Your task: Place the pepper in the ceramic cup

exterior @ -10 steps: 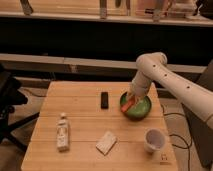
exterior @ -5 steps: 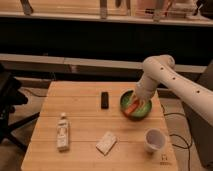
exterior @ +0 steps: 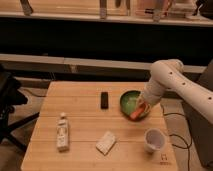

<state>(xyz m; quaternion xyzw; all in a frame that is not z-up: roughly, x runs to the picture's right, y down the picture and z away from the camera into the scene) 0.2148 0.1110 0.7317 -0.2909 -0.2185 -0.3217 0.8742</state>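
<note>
The gripper (exterior: 141,106) pinches the pepper (exterior: 136,114) in closed fingers above the green bowl (exterior: 127,101) (wrong vessel); a slip here would miss the ceramic cup (exterior: 154,139).

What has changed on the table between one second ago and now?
The gripper, shut on the pepper, has carried it from over the middle of the green bowl to the bowl's near right rim, closer to the ceramic cup. Nothing was let go. The cup, the bowl, the white bottle, the black object and the white packet stayed in place.
</note>
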